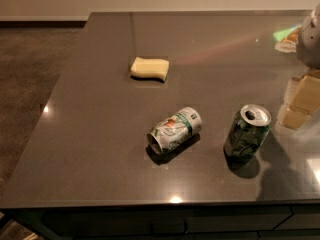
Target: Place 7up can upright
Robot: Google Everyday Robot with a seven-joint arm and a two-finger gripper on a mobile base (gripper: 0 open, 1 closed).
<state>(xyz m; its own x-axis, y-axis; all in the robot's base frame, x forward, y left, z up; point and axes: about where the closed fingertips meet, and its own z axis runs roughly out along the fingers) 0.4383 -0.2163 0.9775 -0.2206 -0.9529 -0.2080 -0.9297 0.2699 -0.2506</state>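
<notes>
Lying sideways on bench (95,149), 7up can (174,129), green can (246,133) upright to its right, end effector (298,105) farther right, arm above it, grip state unclear

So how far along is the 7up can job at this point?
Nothing done yet: the 7up can lies on its side on the table, left of the upright green can. The gripper sits at the right edge of view, apart from both cans, seemingly holding nothing. Left: grasp the 7up can and stand it upright.
</notes>
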